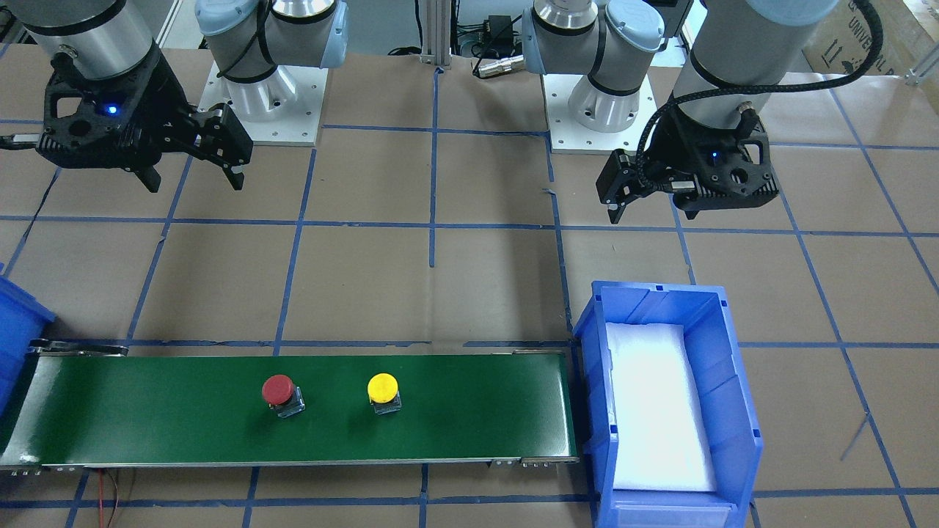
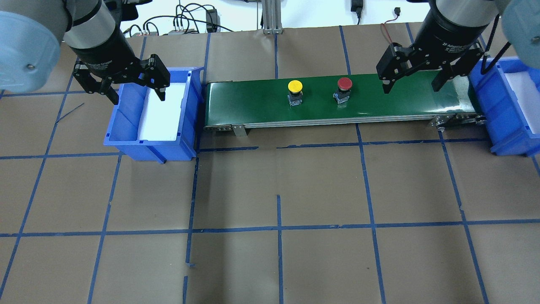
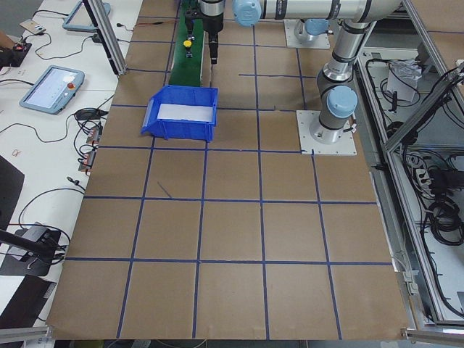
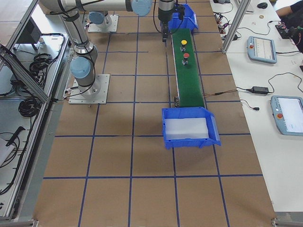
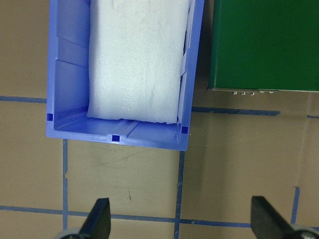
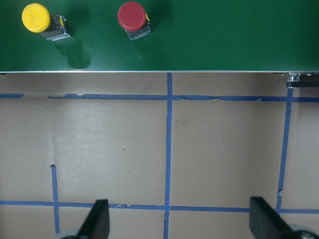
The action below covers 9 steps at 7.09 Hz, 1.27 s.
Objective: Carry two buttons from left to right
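The red button [image 2: 344, 83] and the yellow button [image 2: 295, 86] stand upright on the green conveyor belt [image 2: 253, 101], apart, red to the right of yellow in the overhead view. Both show in the front view, red [image 1: 279, 390] and yellow [image 1: 382, 387], and in the right wrist view, red [image 6: 131, 15] and yellow [image 6: 36, 17]. My right gripper [image 2: 411, 86] is open and empty, raised over the table on the robot's side of the belt's right end. My left gripper [image 2: 137, 88] is open and empty, raised beside the left blue bin [image 2: 126, 139].
The left blue bin [image 5: 119, 137] holds white foam padding and sits at the belt's left end. A second blue bin [image 2: 506, 126] with white padding sits at the belt's right end. The brown table carries a grid of blue tape.
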Each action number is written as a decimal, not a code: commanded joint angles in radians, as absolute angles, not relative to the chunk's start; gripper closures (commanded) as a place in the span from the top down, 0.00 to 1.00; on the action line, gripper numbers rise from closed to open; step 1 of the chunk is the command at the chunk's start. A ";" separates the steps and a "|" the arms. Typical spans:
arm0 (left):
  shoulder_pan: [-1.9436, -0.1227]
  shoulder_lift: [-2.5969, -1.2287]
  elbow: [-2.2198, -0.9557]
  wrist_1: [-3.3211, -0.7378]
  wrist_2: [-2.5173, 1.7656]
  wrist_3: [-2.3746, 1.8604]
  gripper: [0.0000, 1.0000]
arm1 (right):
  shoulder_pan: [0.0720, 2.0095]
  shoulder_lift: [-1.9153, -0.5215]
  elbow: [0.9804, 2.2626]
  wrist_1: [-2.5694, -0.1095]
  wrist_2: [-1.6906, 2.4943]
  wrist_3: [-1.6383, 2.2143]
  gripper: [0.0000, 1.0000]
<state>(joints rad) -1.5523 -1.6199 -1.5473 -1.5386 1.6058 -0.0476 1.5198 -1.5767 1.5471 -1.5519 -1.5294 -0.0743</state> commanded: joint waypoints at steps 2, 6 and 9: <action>-1.551 -1.620 -1.546 -1.539 1.605 -0.048 1.00 | 1.519 -1.577 1.546 -1.551 -1.535 -0.074 1.00; -1.554 -1.620 -1.549 -1.539 1.603 -0.060 1.00 | 1.526 -1.575 1.543 -1.537 -1.545 -0.090 1.00; -1.554 -1.620 -1.549 -1.539 1.605 -0.058 1.00 | 1.522 -1.562 1.592 -1.554 -1.543 -0.101 0.99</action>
